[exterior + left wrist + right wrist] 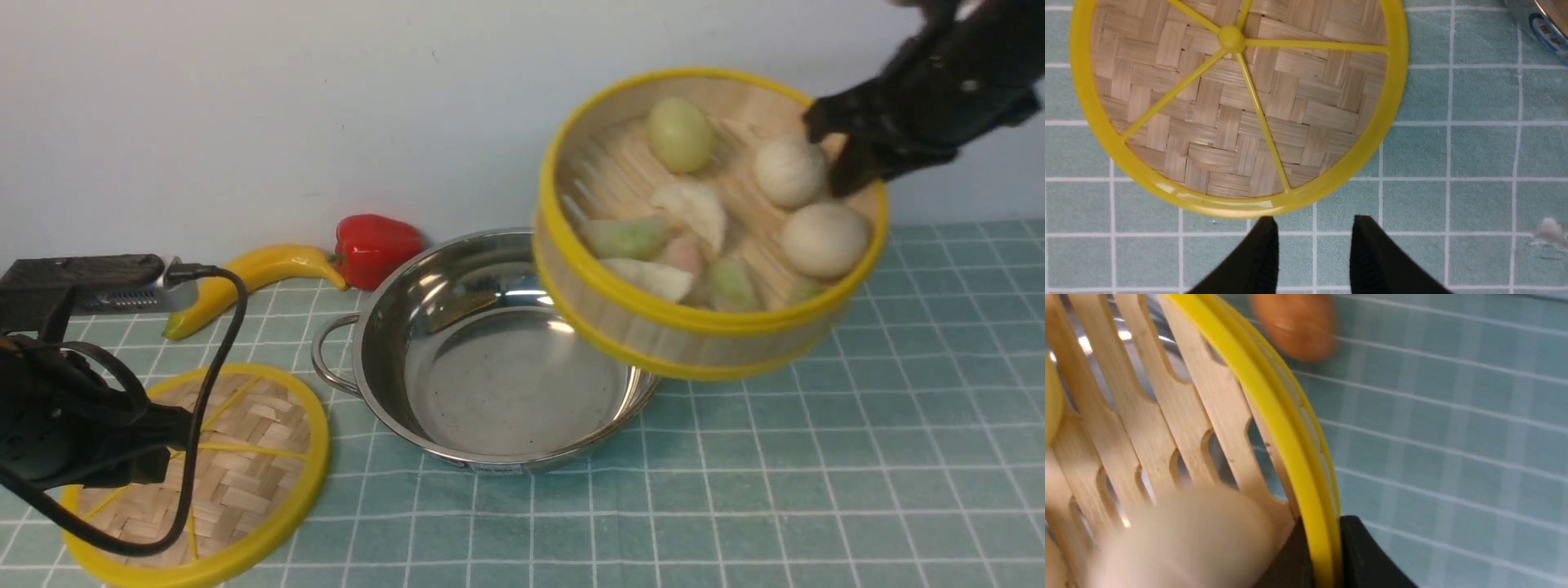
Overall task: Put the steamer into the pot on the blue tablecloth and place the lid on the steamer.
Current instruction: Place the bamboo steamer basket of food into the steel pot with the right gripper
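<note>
The round bamboo steamer [702, 331], with yellow rims and a slatted floor, hangs tilted in the air over the right edge of the wide, shiny stainless-steel pot [490, 384]. It is not seated in the pot. The right gripper [1325, 535] is clenched on the steamer's yellow rim on the side away from the pot, one black finger inside the wall and one outside. White round buns [823, 238], a pale green ball [680, 134] and pale dumplings [629, 237] lie on the slats.

The pot stands on the teal-blue tablecloth [857, 457] with thin white grid lines. A small sticker [495, 469] sits on the pot's near outer wall. The left wrist view shows a blue-and-white label with reddish characters [1549, 34], too blurred to read.

Left of the pot, the flat woven bamboo lid [245, 457] with a yellow rim and spokes lies on the cloth. The left gripper [1314, 228] hovers just beside the lid's rim, jaws apart and holding nothing. Behind the pot to its left lie a yellow banana [245, 278] and a red bell pepper [375, 245].
</note>
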{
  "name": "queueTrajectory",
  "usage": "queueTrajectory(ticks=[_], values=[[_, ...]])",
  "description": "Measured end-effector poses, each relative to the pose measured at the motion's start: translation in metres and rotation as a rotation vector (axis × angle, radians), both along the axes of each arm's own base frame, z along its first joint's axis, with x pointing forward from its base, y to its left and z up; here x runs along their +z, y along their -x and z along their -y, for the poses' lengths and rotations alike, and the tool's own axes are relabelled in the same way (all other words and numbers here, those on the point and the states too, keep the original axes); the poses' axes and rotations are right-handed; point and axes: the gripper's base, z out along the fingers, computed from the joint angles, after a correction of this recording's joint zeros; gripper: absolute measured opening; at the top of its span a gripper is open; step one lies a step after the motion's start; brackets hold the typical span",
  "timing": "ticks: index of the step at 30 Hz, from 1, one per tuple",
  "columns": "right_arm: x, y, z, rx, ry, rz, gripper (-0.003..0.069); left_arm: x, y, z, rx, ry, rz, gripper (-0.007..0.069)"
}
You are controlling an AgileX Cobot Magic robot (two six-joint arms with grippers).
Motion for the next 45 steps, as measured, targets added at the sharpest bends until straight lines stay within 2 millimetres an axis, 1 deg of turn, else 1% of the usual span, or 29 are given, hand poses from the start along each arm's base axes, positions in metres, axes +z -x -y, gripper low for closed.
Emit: queueTrajectory(ticks=[3, 4, 5, 6, 7, 8, 11, 17, 18, 22, 27, 29, 34, 37, 45], values=[[-0.021, -0.021, -0.044, 0.059, -0.008, -0.013, 0.0067, 0.0, 0.0, 0.0, 0.0, 0.0, 0.0, 0.0243], [-0.024, -0.023, -0.049, 0.068, -0.006, -0.014, 0.0067, 0.0, 0.0, 0.0, 0.0, 0.0, 0.0, 0.0243], [-0.034, -0.031, -0.066, 0.094, -0.002, -0.013, 0.0067, 0.0, 0.0, 0.0, 0.001, 0.0, 0.0, 0.0243], [-0.038, -0.032, -0.068, 0.096, 0.001, -0.021, 0.0067, 0.0, 0.0, 0.0, 0.001, 0.0, 0.0, 0.0243], [-0.043, -0.036, -0.076, 0.11, 0.006, -0.017, 0.0067, 0.0, 0.0, 0.0, 0.001, 0.0, 0.0, 0.0243], [-0.055, -0.043, -0.09, 0.13, 0.023, -0.017, 0.0067, 0.0, 0.0, 0.0, 0.001, 0.0, 0.0, 0.0243], [-0.079, -0.054, -0.108, 0.156, 0.054, -0.024, 0.0067, 0.0, 0.0, 0.0, 0.001, 0.0, 0.0, 0.0243], [-0.095, -0.065, -0.114, 0.144, 0.057, -0.029, 0.0067, 0.0, 0.0, 0.0, 0.001, 0.0, 0.0, 0.0243], [-0.094, -0.065, -0.114, 0.144, 0.057, -0.028, 0.0067, 0.0, 0.0, 0.0, 0.001, 0.0, 0.0, 0.0243], [-0.11, -0.068, -0.115, 0.144, 0.07, -0.054, 0.0067, 0.0, 0.0, 0.0, 0.001, 0.0, 0.0, 0.0243], [-0.124, -0.071, -0.116, 0.144, 0.079, -0.077, 0.0067, 0.0, 0.0, 0.0, 0.001, 0.001, 0.001, 0.0243], [-0.126, -0.071, -0.116, 0.144, 0.08, -0.081, 0.0067, 0.0, 0.0, 0.0, 0.001, 0.001, 0.0, 0.0243], [-0.143, -0.073, -0.118, 0.145, 0.086, -0.112, 0.0067, 0.0, 0.0, 0.0, 0.001, 0.001, 0.001, 0.0243], [-0.147, -0.073, -0.12, 0.142, 0.068, -0.126, 0.0067, 0.0, 0.0, 0.0, 0.001, 0.001, 0.001, 0.0243], [-0.146, -0.072, -0.123, 0.142, 0.032, -0.142, 0.0072, 0.0, 0.0, 0.0, 0.001, 0.001, 0.001, 0.0243]])
